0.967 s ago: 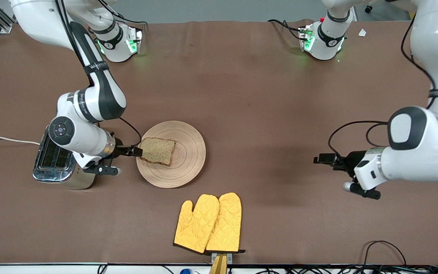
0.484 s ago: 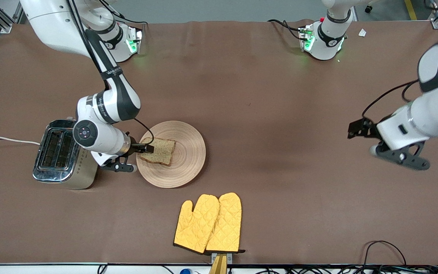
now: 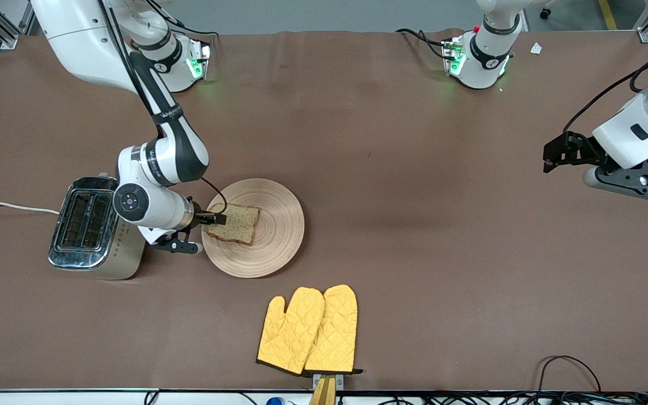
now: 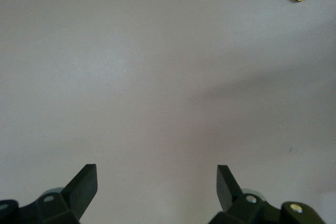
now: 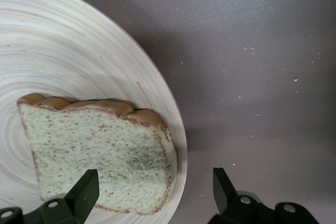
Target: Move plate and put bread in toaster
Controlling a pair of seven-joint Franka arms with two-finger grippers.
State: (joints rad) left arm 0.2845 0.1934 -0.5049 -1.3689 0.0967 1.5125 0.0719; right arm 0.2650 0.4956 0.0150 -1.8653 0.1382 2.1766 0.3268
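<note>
Bread (image 3: 235,223) edge hides beneath right pincer (image 3: 214,219).

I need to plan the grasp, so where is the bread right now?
The bread lies flat on the plate, on the part toward the toaster, with the open right gripper at its edge.

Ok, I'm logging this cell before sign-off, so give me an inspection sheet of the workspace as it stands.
Surface: brown table cover, bare around the left arm's end.
Job's things: bread lies on the plate; toaster beside the plate, slots empty.
Clutter: yellow oven mitts nearer the camera than the plate.
Grippers: right tool open at the bread's edge; left tool open, raised over bare table, waiting.
Cables: white cord from the toaster; black cable at the table's edge.
Surroundings: nothing seen.
</note>
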